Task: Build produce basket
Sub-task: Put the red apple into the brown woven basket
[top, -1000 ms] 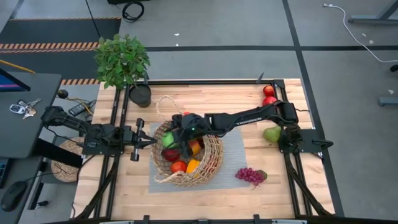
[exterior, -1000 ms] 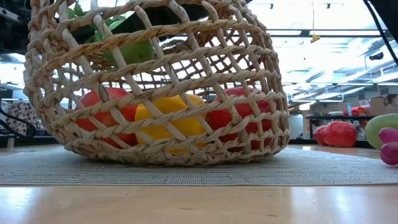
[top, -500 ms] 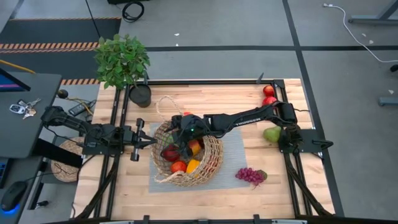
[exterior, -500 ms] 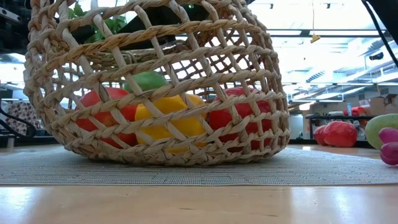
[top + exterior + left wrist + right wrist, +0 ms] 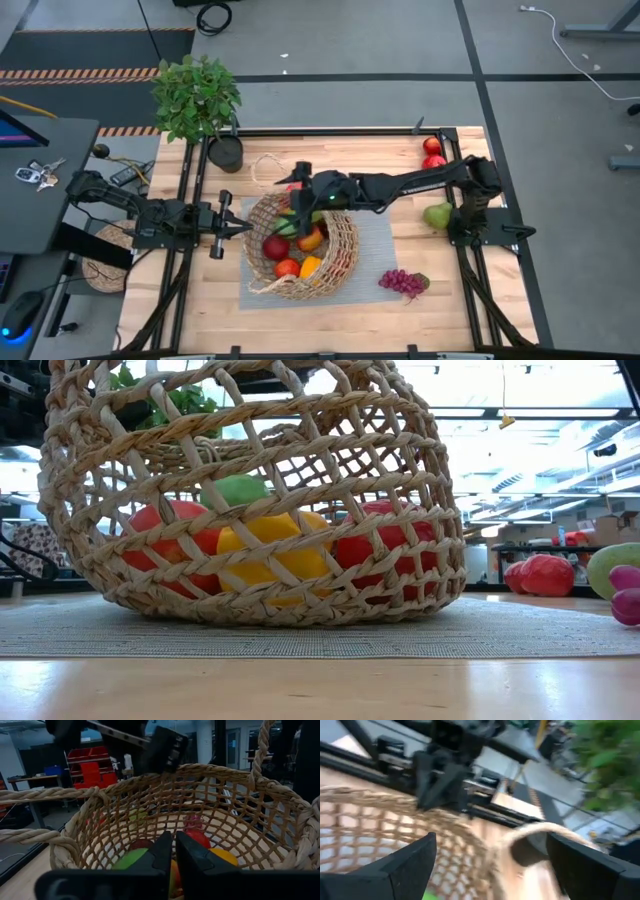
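Basket sits at the centre of the high view on a grey mat on the bench, and it already holds several pieces of produce: a green apple, a yellow piece, red and orange ones beside them. The right hand hangs over the basket's upper rim in the high view, its fingers spread wide with nothing between them, so a fruit looks to have just gone in. The left hand waits just left of the basket, fingers together and aimed at its wall.

Loose produce is still out on the bench: purple grapes at lower right of the basket, a green pear to the right and red apples at upper right.

Judging by this, the filling step is partly done. The next move calls for the right arm to clear the looped handle and rim, swing to one of the loose pieces, and close on it gently; grapes would need a soft grip.
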Robot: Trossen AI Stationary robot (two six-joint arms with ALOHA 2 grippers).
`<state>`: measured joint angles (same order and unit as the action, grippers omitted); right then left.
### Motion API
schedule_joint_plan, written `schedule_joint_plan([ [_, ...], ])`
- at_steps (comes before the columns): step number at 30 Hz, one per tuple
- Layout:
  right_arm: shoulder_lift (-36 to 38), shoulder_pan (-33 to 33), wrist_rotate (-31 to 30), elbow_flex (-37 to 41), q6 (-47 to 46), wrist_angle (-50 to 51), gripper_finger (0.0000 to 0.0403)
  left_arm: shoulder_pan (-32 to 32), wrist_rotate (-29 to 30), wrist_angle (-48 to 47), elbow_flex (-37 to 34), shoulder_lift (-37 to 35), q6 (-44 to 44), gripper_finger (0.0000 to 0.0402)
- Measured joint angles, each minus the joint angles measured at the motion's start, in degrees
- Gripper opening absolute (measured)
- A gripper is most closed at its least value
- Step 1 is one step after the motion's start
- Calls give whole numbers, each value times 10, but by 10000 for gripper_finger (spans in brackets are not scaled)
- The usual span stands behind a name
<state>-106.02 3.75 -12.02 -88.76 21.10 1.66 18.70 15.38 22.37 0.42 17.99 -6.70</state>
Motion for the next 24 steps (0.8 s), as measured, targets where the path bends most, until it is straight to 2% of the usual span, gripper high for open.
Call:
schedule_joint_plan([
  [8, 83, -5, -22, 85, -1, -70, 362, 0, 0, 0, 0, 0, 0, 30],
  [12, 126, -13, -49, 124, -4, -76, 361, 0, 0, 0, 0, 0, 0, 28],
  [18, 188, -28, -54, 177, -6, -72, 361, 0, 0, 0, 0, 0, 0, 36],
  [24, 249, -59, -142, 241, -19, -42, 361, 0, 0, 0, 0, 0, 0, 31],
])
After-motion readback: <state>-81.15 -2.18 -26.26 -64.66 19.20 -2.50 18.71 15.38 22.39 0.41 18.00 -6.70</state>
